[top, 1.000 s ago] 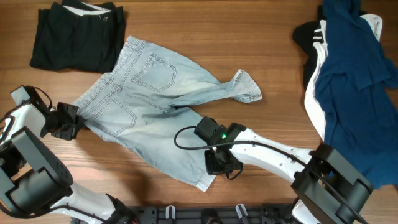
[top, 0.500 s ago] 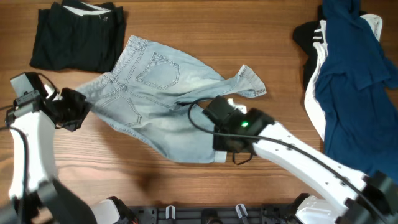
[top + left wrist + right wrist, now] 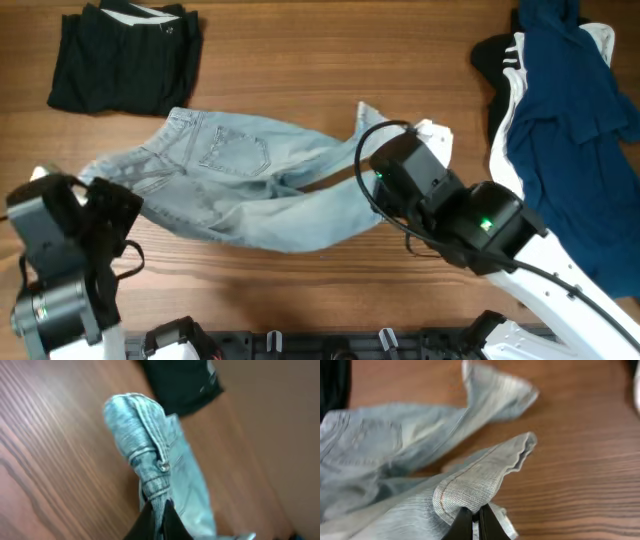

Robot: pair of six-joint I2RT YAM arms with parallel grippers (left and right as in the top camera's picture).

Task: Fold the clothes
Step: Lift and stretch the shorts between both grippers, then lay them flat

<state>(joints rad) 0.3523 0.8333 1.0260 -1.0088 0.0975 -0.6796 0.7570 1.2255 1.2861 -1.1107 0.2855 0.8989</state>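
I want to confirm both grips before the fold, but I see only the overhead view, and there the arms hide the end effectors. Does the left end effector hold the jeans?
Observer: Yes. In the left wrist view the left end effector is shut on a bunched, seamed edge of the jeans, just below a metal rivet.
Operator: And the right side?
Observer: In the right wrist view the right end effector is shut on a doubled fold of denim beside a leg hem.
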